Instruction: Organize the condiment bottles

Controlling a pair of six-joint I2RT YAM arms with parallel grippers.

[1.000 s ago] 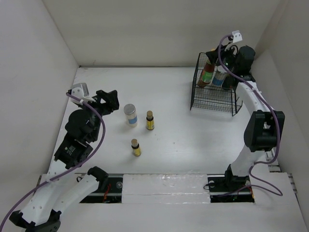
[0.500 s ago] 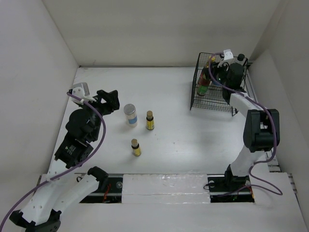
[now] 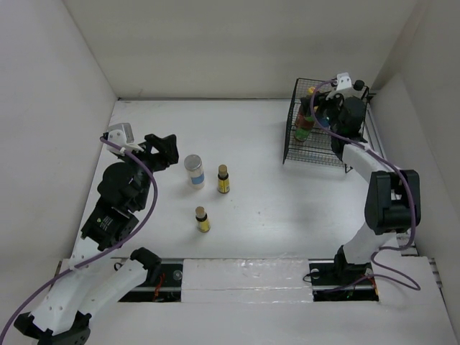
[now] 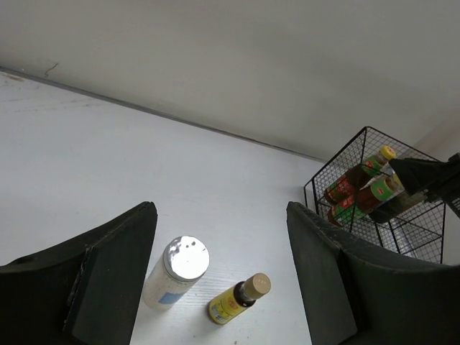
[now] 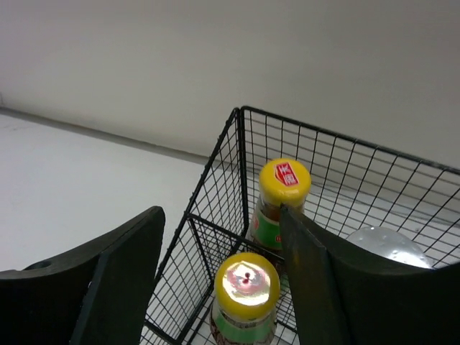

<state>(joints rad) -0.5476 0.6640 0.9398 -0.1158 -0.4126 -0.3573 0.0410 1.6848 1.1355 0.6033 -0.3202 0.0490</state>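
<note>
L gripper [image 3: 162, 149]: jaws apart, nothing btwn them, high above the bench with the white jar [image 3: 193, 170] on it. Jar is upright, long axis vertical, silver lid up. Far tiny bottle [image 3: 223, 179] and near tiny bottle [image 3: 203, 219] also stand caps up. R gripper [image 5: 221, 212]: jaws apart, empty, over the wire basket [image 3: 316, 154]. Below it, yellow-capped bottles [image 5: 284, 190] stand upright inside. Best move, imo: lift R straight up, clear of caps & wire. Then L takes the jar low on its body, jaws level.
</note>
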